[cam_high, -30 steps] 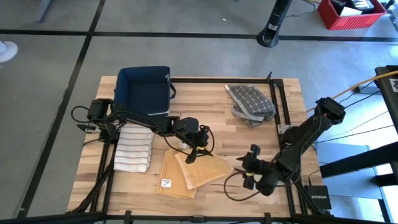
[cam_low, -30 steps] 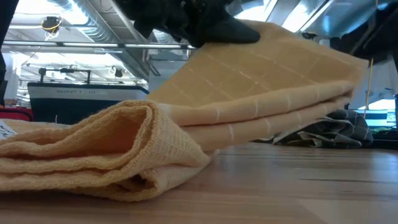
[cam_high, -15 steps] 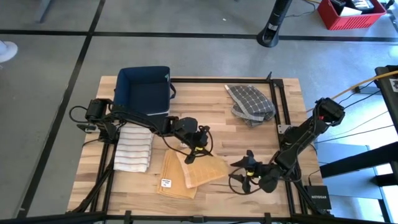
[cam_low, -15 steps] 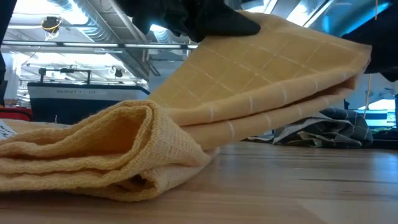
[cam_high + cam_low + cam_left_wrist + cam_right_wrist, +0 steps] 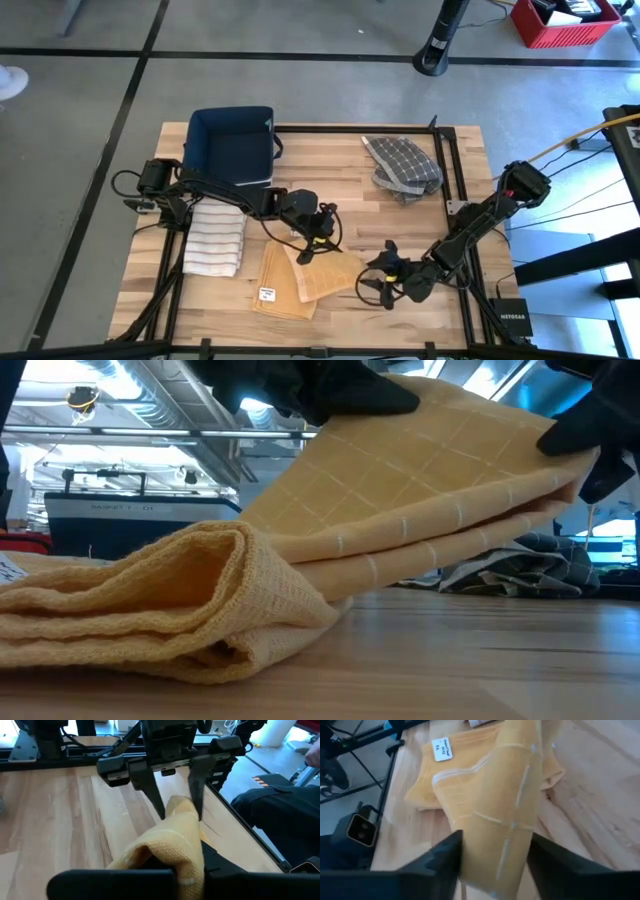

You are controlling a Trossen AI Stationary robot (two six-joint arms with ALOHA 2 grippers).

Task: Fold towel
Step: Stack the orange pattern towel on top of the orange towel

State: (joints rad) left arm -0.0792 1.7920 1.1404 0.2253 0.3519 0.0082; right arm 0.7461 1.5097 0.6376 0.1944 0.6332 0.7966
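A yellow towel (image 5: 325, 272), folded into layers, is raised at a slant over a second folded yellow towel (image 5: 278, 293) with a white label, which lies flat on the table. My left gripper (image 5: 312, 238) is shut on the raised towel's upper end. My right gripper (image 5: 495, 857) is open at the towel's free right end (image 5: 560, 455), one finger on each side of it. In the left wrist view, my right gripper's two fingers (image 5: 152, 795) straddle that end. My left gripper pinches the bunched upper end of the raised towel (image 5: 172, 852) between its two fingers, several layers together. The fingers slant down from the table's left. That end is lifted, and the towel slopes away below it, its lower edge (image 5: 270, 535) down by the other towel. My right gripper has the towel's free end (image 5: 495, 835) between its open fingers; I cannot tell whether the fingers touch it.
A dark blue bin (image 5: 232, 142) stands at the back left. A folded white striped towel (image 5: 215, 238) lies near the left arm. At the back right is a crumpled grey checked cloth (image 5: 402, 165). Black frame rails (image 5: 445, 170) border the table.
My right gripper has moved toward the table's left and down, turning as it went, until its fingers stand on either side of the raised towel's free end. My left gripper has kept the towel's upper end lifted in place.
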